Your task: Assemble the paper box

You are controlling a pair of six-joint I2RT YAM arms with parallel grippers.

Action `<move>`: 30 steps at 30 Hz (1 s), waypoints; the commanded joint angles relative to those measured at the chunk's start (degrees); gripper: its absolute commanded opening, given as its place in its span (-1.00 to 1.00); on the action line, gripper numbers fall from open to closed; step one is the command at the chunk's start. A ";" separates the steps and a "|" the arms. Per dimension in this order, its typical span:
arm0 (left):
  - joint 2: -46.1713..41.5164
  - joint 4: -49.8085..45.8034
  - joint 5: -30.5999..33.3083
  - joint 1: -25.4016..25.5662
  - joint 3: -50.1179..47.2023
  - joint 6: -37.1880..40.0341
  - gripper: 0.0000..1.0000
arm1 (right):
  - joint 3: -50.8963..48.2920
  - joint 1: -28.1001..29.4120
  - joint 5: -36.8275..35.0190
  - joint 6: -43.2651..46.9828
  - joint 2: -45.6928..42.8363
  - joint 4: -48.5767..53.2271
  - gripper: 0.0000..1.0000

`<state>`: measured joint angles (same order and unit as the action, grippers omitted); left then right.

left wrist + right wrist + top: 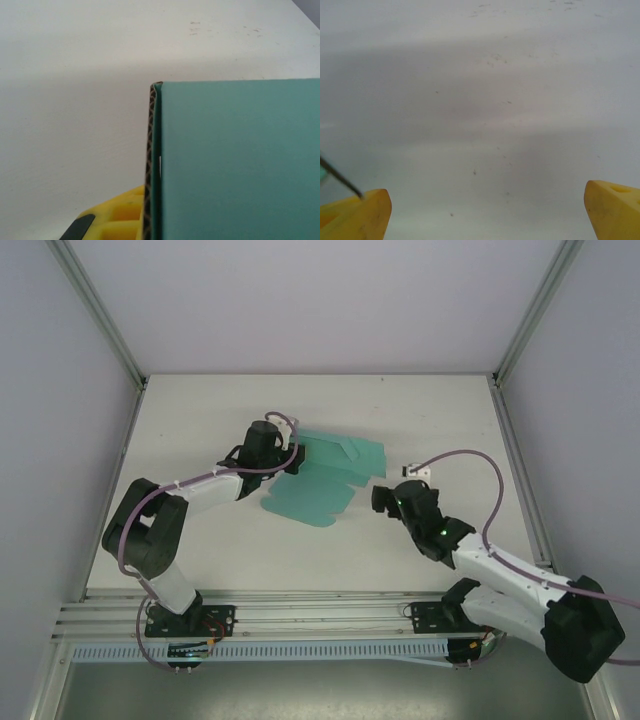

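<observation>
The paper box [325, 485] is a teal-green die-cut sheet held up above the middle of the table, flaps spread to the back right. My left gripper [290, 458] is at the sheet's left edge, shut on a raised flap. In the left wrist view that flap [235, 160] stands edge-on against one yellow finger [117, 212], and the other finger is hidden behind the card. My right gripper [381, 500] hovers just off the sheet's right edge. It is open, with its yellow fingertips [355, 212] far apart over bare table and a sliver of teal card [322, 172] at the left.
A small white cable mount sits on the right gripper, at the end of the arm's cable. White walls close the table in on the left, the back and the right.
</observation>
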<state>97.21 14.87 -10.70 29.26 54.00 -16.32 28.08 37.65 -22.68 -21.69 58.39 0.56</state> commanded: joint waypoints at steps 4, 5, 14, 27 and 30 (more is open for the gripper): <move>1.81 1.99 -4.46 0.23 2.54 0.42 -1.00 | 8.16 -1.61 8.03 4.24 6.06 -5.33 0.98; 1.73 2.00 -4.86 0.20 2.54 0.41 -1.00 | 9.22 -1.64 8.54 4.67 7.04 -5.31 0.98; 2.40 0.98 -4.79 0.19 2.69 0.87 -1.00 | 14.20 -1.61 10.13 4.38 14.29 -9.59 0.98; 6.59 -6.96 -3.48 0.19 8.24 -3.72 -1.00 | 9.31 -1.89 6.98 -1.18 12.01 -22.13 0.98; 6.46 -8.13 -4.69 0.17 9.11 -5.17 -1.00 | 7.83 -2.23 9.06 -2.24 12.61 -25.77 0.98</move>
<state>102.89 10.98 -7.27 26.61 61.49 -21.32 35.97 34.94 -17.56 -21.02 71.64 -11.00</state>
